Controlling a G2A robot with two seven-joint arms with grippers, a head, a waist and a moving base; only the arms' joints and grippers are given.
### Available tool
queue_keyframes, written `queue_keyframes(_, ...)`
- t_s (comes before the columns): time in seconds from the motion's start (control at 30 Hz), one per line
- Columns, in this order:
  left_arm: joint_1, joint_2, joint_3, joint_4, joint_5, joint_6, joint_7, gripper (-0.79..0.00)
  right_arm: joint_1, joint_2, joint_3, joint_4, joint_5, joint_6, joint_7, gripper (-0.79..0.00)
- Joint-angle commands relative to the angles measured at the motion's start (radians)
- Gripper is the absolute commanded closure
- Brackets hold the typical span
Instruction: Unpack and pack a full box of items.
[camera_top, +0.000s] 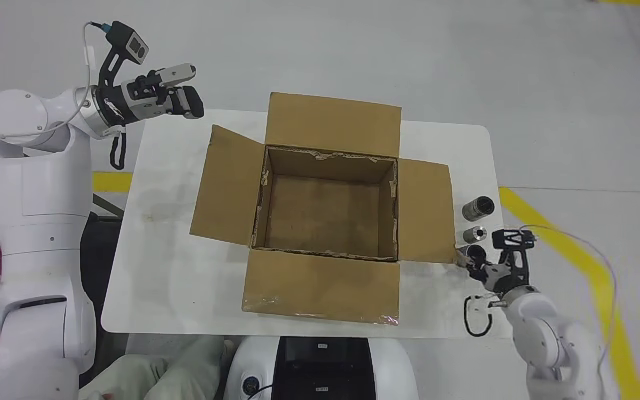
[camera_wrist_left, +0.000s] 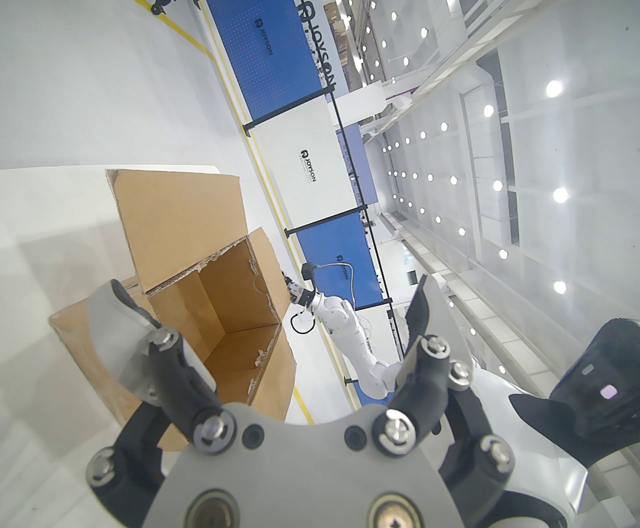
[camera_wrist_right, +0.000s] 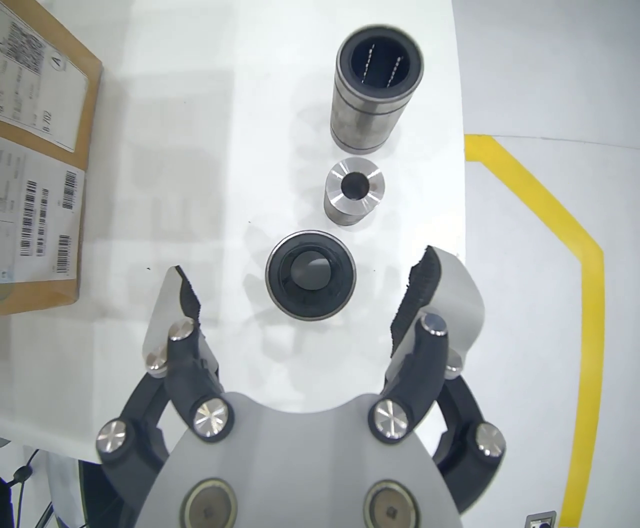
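An open cardboard box (camera_top: 325, 215) stands mid-table with its flaps spread and nothing visible inside; its inner walls (camera_wrist_left: 235, 300) also show in the left wrist view. Three metal parts stand in a row by the table's right edge: a long bearing sleeve (camera_wrist_right: 376, 95), a short silver bushing (camera_wrist_right: 354, 192) and a black-centred ring bearing (camera_wrist_right: 311, 281). My right gripper (camera_wrist_right: 305, 280) hovers open just above the ring bearing, one finger on each side, not touching. My left gripper (camera_wrist_left: 270, 300) is open and holds nothing, raised off the table's far left corner (camera_top: 180, 90).
The white table (camera_top: 170, 260) has free room left of the box. The box's right flap (camera_wrist_right: 35, 150), carrying printed labels, lies close to the row of parts. A yellow floor line (camera_top: 580, 250) runs beyond the table's right edge.
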Motion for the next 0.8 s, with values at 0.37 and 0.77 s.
queue_keyframes(0.37, 0.0, 0.0, 0.0, 0.0, 0.0, 0.0, 0.0, -0.785, -0.065, 0.001, 0.031, -0.072, 0.019, 0.009, -0.011, -0.785)
queue_keyframes(0.77, 0.0, 0.0, 0.0, 0.0, 0.0, 0.0, 0.0, -0.785, 0.014, 0.003, -0.014, 0.04, 0.003, 0.021, 0.016, -0.785)
